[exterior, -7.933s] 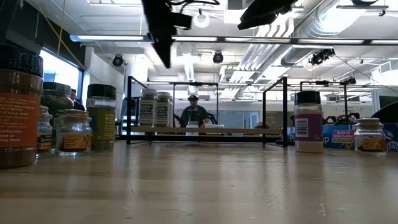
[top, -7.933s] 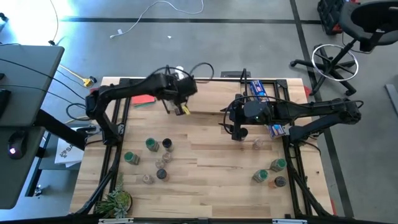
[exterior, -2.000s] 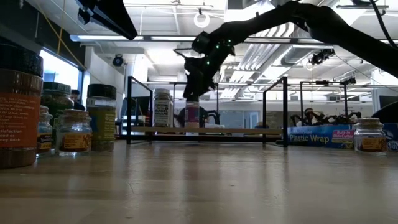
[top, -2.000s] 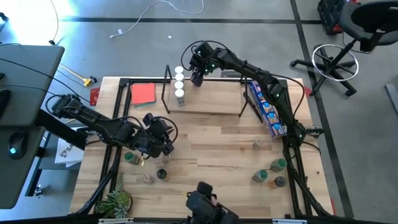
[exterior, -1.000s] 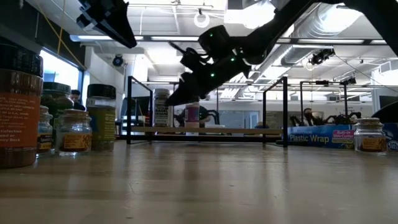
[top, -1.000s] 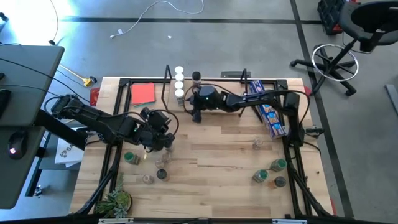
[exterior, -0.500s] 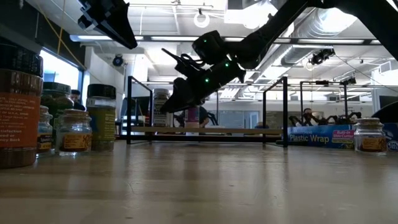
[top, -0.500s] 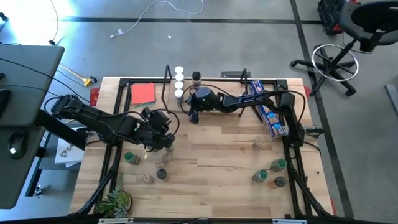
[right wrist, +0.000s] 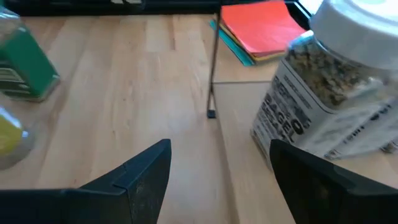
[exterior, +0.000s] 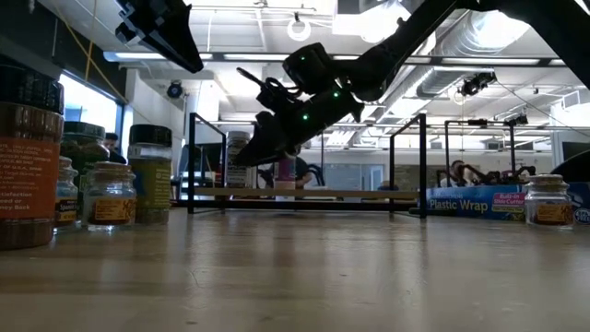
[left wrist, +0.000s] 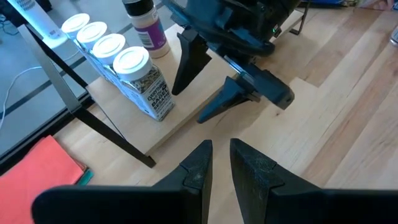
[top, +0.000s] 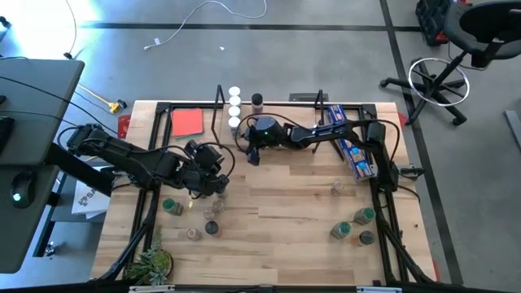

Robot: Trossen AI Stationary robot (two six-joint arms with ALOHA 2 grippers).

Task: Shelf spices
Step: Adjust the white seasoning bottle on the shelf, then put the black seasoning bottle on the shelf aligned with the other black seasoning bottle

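Note:
The shelf [top: 281, 137], a light wooden board in a black wire frame, stands at the table's far middle. On its left end stand a row of several white-lidded spice jars [top: 234, 107] and one black-lidded jar [top: 257, 101]. My right gripper [top: 248, 152] hovers open over the board, just right of the nearest white-lidded jar [right wrist: 329, 93]. That jar stands outside its fingers [left wrist: 189, 62], and nothing is between them. My left gripper [left wrist: 221, 149] waits at the table's left middle, raised, fingers shut and empty. Loose spices stand in clusters at the near left [top: 203, 216] and near right [top: 354, 226].
A red card [top: 187, 122] lies left of the shelf. A long blue packet [top: 350, 142] lies along its right end. A small plant [top: 151, 262] sits at the near left corner. Bare wood lies between the two jar clusters. People show beyond the table in the low view.
My right gripper has moved well toward the table's left and down, closer to the row of white-lidded jars, and has stayed open.

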